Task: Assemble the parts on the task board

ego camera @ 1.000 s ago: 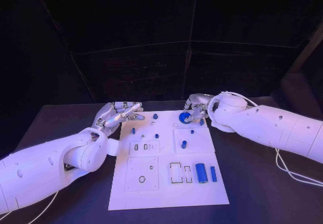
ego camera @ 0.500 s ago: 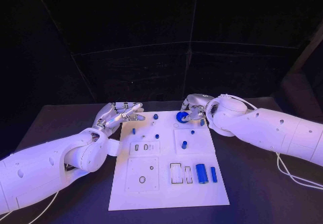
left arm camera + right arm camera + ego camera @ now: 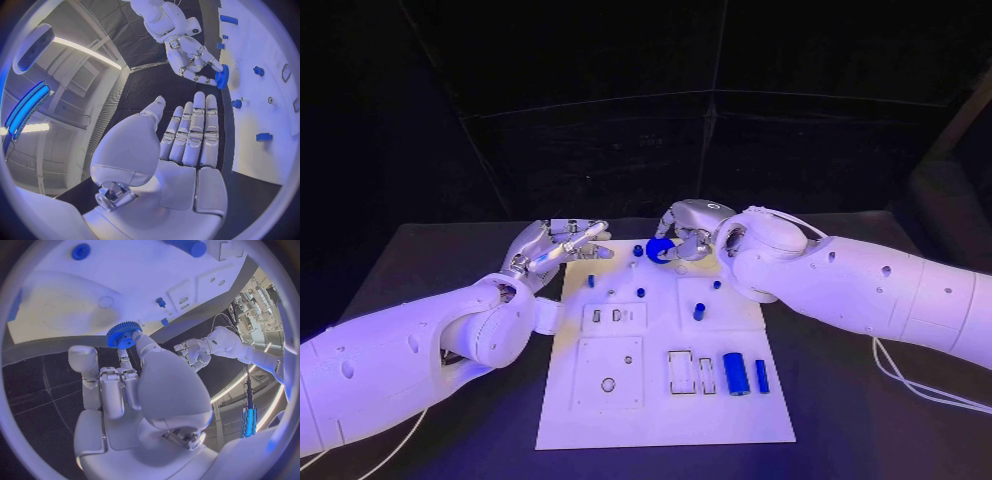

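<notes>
Head view: right hand [image 3: 687,232] pinching blue gear [image 3: 659,250], carrying it further toward left hand [image 3: 561,243] than before, over task board [image 3: 661,400] far edge; left hand idling beside board

Left wrist: fingers [image 3: 200,127] lying straight, empty

Right wrist: fingertips [image 3: 142,341] gripping gear just off board rim

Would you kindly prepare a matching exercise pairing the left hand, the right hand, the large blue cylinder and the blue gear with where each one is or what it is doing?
Things:
1. left hand
2. right hand
3. large blue cylinder
4. blue gear

States:
A. lies on the task board near its right edge
B. holds a part
C. held over the board's far end
D. holds nothing, fingers apart, by the board's far left corner

Pairs: 1-D, 2-B, 3-A, 4-C
</notes>
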`<act>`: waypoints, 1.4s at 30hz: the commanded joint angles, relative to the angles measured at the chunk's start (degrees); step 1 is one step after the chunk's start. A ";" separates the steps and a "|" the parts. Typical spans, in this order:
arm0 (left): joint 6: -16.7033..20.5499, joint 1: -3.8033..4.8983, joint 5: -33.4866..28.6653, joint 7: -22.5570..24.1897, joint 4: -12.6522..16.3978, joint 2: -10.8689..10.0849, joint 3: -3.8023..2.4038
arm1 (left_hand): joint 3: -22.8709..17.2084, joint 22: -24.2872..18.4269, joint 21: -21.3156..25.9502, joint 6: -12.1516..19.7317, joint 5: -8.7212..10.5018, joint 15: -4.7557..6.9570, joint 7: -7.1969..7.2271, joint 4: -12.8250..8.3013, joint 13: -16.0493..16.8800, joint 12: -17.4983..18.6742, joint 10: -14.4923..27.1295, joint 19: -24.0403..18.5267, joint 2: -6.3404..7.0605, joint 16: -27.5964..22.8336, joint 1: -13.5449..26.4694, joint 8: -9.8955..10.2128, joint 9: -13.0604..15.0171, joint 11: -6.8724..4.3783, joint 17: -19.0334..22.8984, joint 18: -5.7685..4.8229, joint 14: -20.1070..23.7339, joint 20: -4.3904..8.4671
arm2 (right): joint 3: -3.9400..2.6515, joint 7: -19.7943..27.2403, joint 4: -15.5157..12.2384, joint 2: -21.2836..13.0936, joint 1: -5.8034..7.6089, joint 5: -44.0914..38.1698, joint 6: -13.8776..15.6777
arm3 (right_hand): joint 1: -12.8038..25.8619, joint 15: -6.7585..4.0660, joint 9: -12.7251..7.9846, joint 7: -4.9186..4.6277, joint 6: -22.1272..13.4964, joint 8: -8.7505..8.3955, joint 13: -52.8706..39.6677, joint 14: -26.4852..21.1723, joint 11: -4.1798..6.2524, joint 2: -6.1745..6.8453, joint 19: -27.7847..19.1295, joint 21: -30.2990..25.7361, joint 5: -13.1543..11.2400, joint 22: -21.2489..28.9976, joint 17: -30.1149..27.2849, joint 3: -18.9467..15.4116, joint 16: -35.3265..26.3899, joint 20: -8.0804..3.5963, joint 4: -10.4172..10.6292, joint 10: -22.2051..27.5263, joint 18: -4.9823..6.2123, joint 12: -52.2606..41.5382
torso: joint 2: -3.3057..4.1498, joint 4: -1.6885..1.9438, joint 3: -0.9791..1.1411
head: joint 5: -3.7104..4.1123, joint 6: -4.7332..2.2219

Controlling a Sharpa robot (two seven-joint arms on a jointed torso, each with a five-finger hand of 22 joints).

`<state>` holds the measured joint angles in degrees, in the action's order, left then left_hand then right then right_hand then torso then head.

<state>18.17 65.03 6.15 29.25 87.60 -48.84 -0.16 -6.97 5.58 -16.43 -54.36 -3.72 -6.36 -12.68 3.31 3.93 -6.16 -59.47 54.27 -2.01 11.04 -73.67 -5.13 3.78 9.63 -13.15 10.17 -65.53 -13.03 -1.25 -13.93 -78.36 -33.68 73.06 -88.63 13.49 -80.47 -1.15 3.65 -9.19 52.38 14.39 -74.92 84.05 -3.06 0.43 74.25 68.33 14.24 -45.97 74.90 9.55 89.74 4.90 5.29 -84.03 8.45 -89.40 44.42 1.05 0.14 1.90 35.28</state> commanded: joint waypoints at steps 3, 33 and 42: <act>-0.67 0.08 0.08 0.30 0.14 0.00 -0.03 | -0.05 -0.08 0.31 0.22 0.00 -0.23 -0.27 -0.17 -0.08 0.19 0.40 0.37 -0.20 -0.19 -0.44 0.25 -0.05 0.11 -0.05 0.34 0.15 0.04 | 0.12 -0.75 1.43 3.18 0.15 -3.04 1.99 | 0.48 -0.30 0.06 1.62 3.45 -0.12 -14.74 5.95 0.28 0.13 -0.15 0.30 -0.05 0.01 15.10 0.48 0.26 -0.44 -0.16 -5.75 -0.85 -0.39 | 0.06 0.06 -0.02 | -0.40 0.22; -0.72 0.09 0.08 0.22 -0.47 0.30 -0.03 | -0.15 -0.11 0.36 0.20 0.01 -0.23 -0.26 -0.27 -0.07 0.22 0.38 0.40 -0.25 -0.27 -0.49 0.27 -0.05 0.10 -0.12 0.34 0.15 0.03 | 2.34 -1.63 8.97 10.59 -1.32 -4.27 -0.16 | 2.78 0.34 -0.04 0.58 1.53 -3.12 -13.27 5.94 -0.55 2.07 -0.57 -0.44 -0.72 1.13 15.06 2.16 0.25 -0.02 -0.82 -4.75 -0.77 0.60 | 0.06 -0.14 0.19 | -1.26 0.95; -0.82 0.09 0.08 0.10 -0.78 0.32 -0.03 | -0.15 -0.11 0.36 0.20 0.01 -0.23 -0.26 -0.27 -0.07 0.22 0.38 0.40 -0.25 -0.27 -0.49 0.27 -0.05 0.10 -0.12 0.34 0.15 0.03 | 2.37 -1.70 8.91 10.55 -1.35 -4.21 0.16 | 7.31 1.40 0.09 -0.59 -3.02 -6.16 -12.16 5.92 -1.73 4.93 -0.85 -0.87 -4.46 1.76 14.95 -1.06 0.21 1.02 0.68 -3.94 -0.66 1.40 | 0.06 -0.18 0.13 | -1.19 1.06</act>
<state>18.17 65.05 6.14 29.14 86.81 -48.58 -0.16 -6.97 5.54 -16.43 -54.36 -3.72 -6.36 -12.68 3.31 3.93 -6.16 -59.47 54.27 -2.01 11.05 -73.67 -5.13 3.78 9.63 -13.20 10.17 -65.53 -13.03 1.14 -15.28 -69.43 -23.09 71.56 -92.51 13.83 -73.66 -0.29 3.76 -9.85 49.72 8.43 -74.92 84.04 -4.31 5.13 73.21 67.84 10.02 -44.27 74.93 8.96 89.73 5.56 5.84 -84.04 8.47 -88.31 44.49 0.86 0.29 0.59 36.28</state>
